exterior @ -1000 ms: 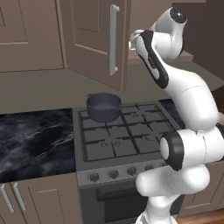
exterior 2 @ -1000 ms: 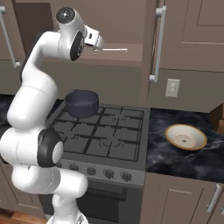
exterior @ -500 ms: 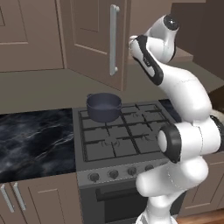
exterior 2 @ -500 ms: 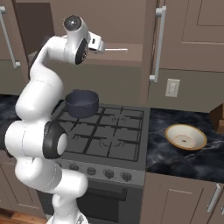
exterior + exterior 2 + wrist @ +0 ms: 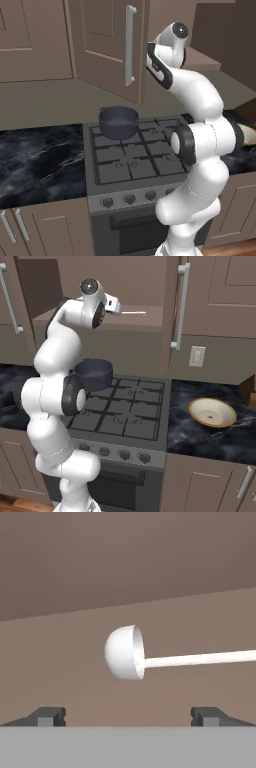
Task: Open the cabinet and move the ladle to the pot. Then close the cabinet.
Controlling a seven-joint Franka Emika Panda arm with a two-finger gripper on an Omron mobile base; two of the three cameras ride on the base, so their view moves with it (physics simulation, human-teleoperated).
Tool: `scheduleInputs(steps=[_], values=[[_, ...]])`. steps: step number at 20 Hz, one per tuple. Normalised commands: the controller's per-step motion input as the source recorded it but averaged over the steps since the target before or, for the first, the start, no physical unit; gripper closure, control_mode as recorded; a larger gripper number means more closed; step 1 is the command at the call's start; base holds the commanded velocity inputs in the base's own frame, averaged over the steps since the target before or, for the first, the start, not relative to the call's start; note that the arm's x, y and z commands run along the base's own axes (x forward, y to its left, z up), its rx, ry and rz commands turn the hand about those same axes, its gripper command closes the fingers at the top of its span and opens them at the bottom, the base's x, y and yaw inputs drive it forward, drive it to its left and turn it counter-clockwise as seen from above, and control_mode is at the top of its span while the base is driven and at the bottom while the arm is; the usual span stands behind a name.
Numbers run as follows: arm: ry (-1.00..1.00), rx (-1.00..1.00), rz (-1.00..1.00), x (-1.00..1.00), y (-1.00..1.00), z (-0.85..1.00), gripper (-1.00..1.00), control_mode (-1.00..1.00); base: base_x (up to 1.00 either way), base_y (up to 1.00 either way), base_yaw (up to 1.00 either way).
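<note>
the gripper (image 5: 128, 717), jaws spread wide and holding nothing, faces the ladle (image 5: 125, 652) lying inside the open cabinet (image 5: 115, 318). the pot (image 5: 93, 373) sits on the stove's (image 5: 125, 413) burner at ten o'clock.

tan dish (image 5: 212, 412) on counter (image 5: 215, 438) by stove (image 5: 125, 411).

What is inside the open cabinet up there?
A white ladle lies on the shelf of the cabinet, its round bowl near the open jaws and its thin handle stretching away to one side. The arm covers part of the shelf, so anything behind it cannot be seen.
</note>
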Motion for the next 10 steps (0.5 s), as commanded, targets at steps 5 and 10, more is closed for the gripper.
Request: scheduleInputs(steps=[5,10], values=[[0.0,-0.03,0.0,0.76,0.02,0.0,-1.0,-1.0,0.0,0.0,0.0],[0.0,-0.03,0.0,0.59,0.01,0.0,-1.0,-1.0,0.0,0.0,0.0]])
